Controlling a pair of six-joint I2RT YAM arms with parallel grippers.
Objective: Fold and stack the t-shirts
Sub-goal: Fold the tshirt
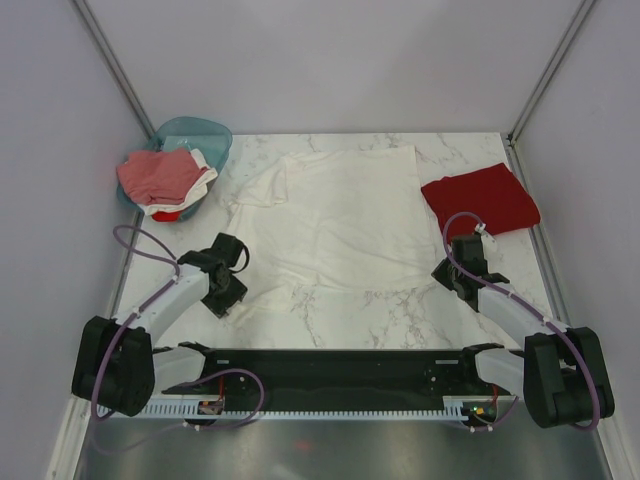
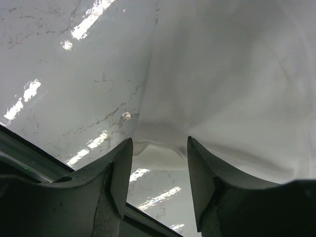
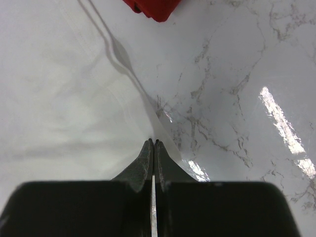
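The t-shirts are sitting at different stages, so the job is looking well short of halfway. The red t-shirt (image 1: 480,198) is lying folded into a neat square at the right side of the table (image 1: 400,320), and I am reading it as the start of the stack. The white t-shirt (image 1: 345,215) is lying spread flat in the middle of the table, not yet folded, with no print showing on its upper face. It is the one now being worked. A pinkish-red t-shirt (image 1: 155,172) is hanging crumpled over the rim of the basket (image 1: 210,132) at the far left corner, with some white and red cloth showing beneath it. These are waiting their turn.

The left claw (image 2: 159,148) is standing open, its jaws reaching toward the near left corner of the white t-shirt. The hem is lying just at the fingertips (image 2: 123,148), not clamped. The right claw (image 3: 154,143) is sitting fully closed at the near right edge of the same shirt. I cannot tell whether any cloth is caught in it.

Folding the white shirt, stacking it with the red, then emptying the basket is all remaining.
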